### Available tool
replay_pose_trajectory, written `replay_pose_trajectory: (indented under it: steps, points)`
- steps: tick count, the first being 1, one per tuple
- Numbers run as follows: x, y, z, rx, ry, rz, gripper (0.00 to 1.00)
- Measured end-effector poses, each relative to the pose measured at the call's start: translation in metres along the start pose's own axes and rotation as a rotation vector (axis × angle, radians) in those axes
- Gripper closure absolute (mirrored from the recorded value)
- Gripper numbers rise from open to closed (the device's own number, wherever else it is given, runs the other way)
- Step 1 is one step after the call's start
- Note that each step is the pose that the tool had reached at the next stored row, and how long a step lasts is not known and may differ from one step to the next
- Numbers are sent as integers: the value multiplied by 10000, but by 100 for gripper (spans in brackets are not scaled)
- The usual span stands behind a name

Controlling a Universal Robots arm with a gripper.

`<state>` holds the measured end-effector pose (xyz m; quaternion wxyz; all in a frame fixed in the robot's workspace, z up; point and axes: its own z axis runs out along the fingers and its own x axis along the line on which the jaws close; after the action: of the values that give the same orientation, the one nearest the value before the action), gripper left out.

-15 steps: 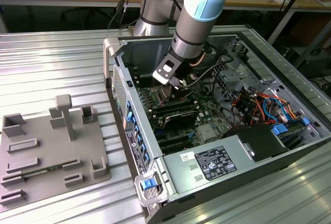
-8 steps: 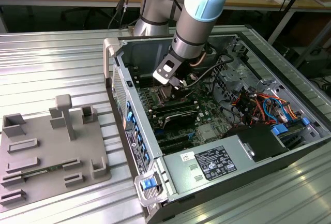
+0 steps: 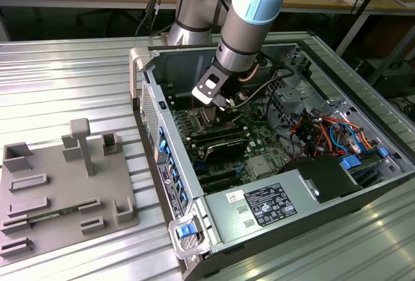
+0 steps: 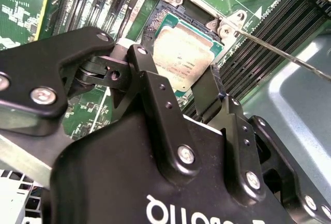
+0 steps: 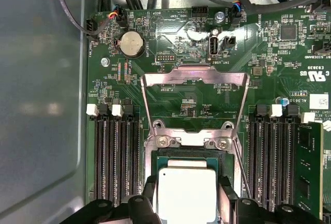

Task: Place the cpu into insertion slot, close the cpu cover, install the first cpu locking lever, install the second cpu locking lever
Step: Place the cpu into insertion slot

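Note:
Inside the open computer case (image 3: 194, 183), my gripper (image 3: 217, 102) hangs low over the green board. In both wrist views its two black fingers (image 4: 155, 87) stand on either side of the cpu (image 4: 181, 53), a flat square chip with a silvery top, and are shut on it. The cpu (image 5: 186, 193) sits right over the insertion slot (image 5: 186, 154), whose dark recess and silver rim show along its far edge. The cpu cover (image 5: 194, 73) is swung open and stands raised beyond the slot. A thin locking lever (image 5: 242, 167) runs beside the slot.
Long black memory slots (image 5: 111, 162) flank the socket, with a green memory stick (image 5: 307, 167) in one. A coin battery (image 5: 132, 43) and cables lie beyond the cover. A grey parts fixture (image 3: 65, 183) stands on the exterior view's left; a power supply (image 3: 272, 203) fills the case's near end.

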<state>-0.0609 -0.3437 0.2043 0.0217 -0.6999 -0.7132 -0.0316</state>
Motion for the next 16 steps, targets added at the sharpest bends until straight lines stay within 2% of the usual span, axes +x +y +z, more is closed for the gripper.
replay_pose_trajectory:
  steps: [16]
  points:
    - [-20, 0, -1, -1, -8, 1, 45]
